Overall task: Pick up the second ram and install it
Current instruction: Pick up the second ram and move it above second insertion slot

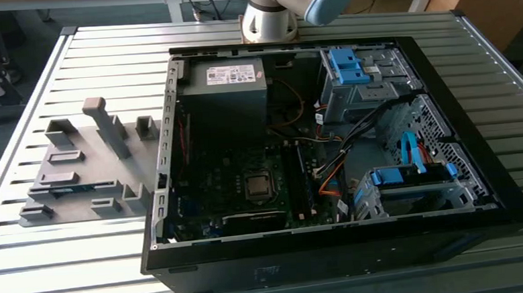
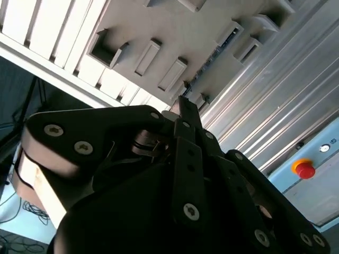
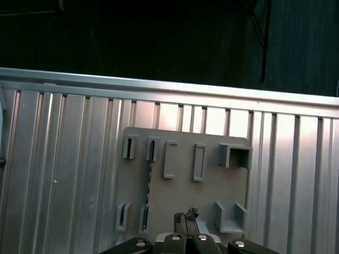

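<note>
The second ram [image 1: 74, 188] is a thin dark board with a blue patch, lying on edge in a slot of the grey fixture plate [image 1: 93, 172] at the exterior view's left. In the first wrist view the ram [image 3: 149, 185] is a dark strip between two pairs of slot blocks on the plate [image 3: 212, 190]. My gripper [image 3: 185, 216] hangs well above the plate, beside the strip, with its black fingertips together and nothing between them. The second wrist view has the gripper [image 2: 184, 107] in front of the ram [image 2: 212, 55].
An open black computer case [image 1: 477, 169] lies on the slatted metal table [image 1: 104, 61], with motherboard [image 1: 245, 181], power supply [image 1: 229, 74] and blue drive cages inside. Grey upright blocks [image 1: 108, 128] stand on the fixture plate. A red button [image 2: 304, 168] sits at the table's side.
</note>
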Available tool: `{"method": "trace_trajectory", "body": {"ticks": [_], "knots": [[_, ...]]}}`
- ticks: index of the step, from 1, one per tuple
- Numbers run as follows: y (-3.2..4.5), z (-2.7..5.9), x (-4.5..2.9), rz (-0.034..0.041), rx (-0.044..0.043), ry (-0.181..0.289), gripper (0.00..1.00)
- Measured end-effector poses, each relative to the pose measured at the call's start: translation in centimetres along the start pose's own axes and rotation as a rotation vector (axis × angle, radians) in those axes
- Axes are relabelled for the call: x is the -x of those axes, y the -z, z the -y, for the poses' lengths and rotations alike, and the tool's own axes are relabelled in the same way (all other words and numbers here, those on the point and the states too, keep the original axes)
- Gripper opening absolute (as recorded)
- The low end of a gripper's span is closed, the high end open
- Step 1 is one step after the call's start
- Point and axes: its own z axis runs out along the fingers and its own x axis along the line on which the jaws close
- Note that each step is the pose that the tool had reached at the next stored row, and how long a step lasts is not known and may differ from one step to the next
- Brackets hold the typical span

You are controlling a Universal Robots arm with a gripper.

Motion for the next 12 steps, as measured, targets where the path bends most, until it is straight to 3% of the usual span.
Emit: {"method": "trace_trajectory", "body": {"ticks": [4, 12], "knots": [[-0.01, 0.0, 0.0, -0.0014, 0.0012, 0.062, 0.11], [-0.04, -0.05, -0.07, -0.0018, 0.0014, 0.083, 0.11]]}}
